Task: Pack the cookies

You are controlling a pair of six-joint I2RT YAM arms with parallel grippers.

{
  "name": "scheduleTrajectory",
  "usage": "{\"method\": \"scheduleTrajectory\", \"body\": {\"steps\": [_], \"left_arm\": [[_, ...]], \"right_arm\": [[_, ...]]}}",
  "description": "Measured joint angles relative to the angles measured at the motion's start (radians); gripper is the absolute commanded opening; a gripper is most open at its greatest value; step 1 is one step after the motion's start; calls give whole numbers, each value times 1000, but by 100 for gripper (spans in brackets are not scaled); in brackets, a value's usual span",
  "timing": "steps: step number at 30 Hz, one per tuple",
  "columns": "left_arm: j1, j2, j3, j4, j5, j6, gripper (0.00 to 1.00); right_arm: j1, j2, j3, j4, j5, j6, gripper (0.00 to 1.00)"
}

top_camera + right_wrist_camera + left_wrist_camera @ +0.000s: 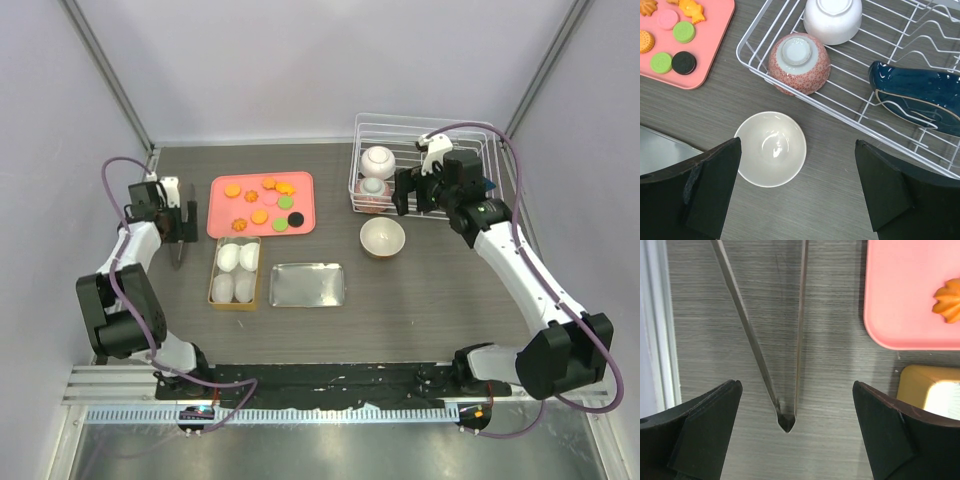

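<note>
The cookies point(262, 203) lie on a pink tray point(300, 222) at the back left: mostly orange, with pink, green and one black point(295, 219). In the right wrist view I see the black one point(684, 62), green ones point(684, 31) and a pink one point(667, 19). One orange cookie point(950, 300) shows in the left wrist view. My left gripper point(796, 407) is open and empty above the hinge end of metal tongs point(786, 420) lying on the table. My right gripper point(798, 147) is open and empty over a white bowl point(771, 148).
A yellow box point(236, 272) with white paper cups sits in front of the tray, and a metal tin point(309, 285) beside it. A wire rack point(470, 135) at the back right holds an upturned pink bowl point(799, 62), a white bowl point(833, 17) and a blue dish point(920, 95).
</note>
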Motion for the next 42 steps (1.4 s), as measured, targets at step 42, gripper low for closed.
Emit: {"method": "scheduleTrajectory", "body": {"steps": [42], "left_arm": [[90,421,333,-108,144,77,96]], "right_arm": [[52,48,5,-12,15,-2,100]]}}
